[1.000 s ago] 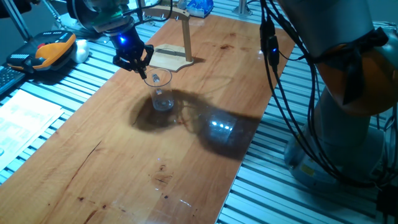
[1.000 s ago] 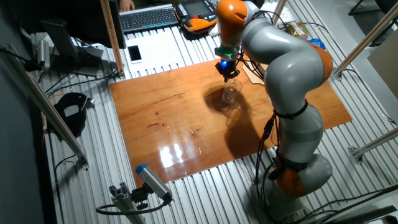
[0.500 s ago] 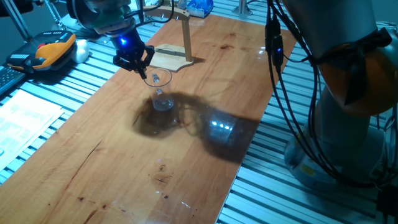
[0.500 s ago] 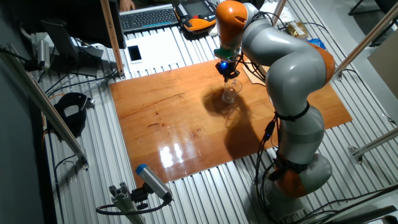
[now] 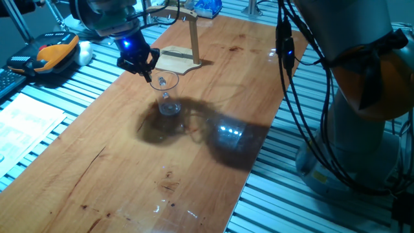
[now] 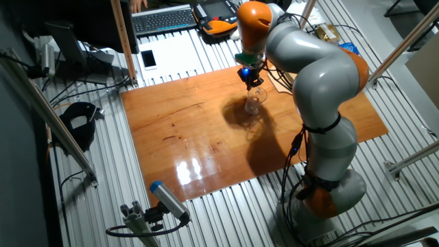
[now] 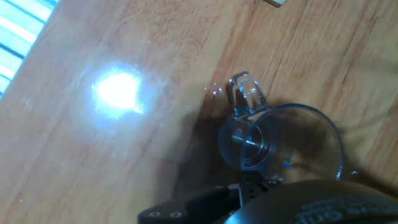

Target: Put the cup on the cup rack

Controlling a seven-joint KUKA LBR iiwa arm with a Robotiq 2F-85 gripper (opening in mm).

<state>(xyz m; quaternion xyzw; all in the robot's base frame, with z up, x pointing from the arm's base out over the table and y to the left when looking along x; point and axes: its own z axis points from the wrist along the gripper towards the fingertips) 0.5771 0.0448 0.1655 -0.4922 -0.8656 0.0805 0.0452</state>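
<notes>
Tool [image 5: 143, 65] perhaps marginally higher.

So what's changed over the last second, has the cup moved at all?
Almost nothing. The gripper has crept very slightly up and away from the cup's rim. The glass cup stands upright on the same spot of the wooden table, not lifted. The cup rack is unmoved behind it.

Robotics lab: aluminium-slat bench [image 6: 103, 185], keyboard [image 6: 163, 19], cables [image 5: 304, 110].

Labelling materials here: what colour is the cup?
The cup is colourless, clear glass; the wooden table shows through it. Hand view shows it best.
</notes>
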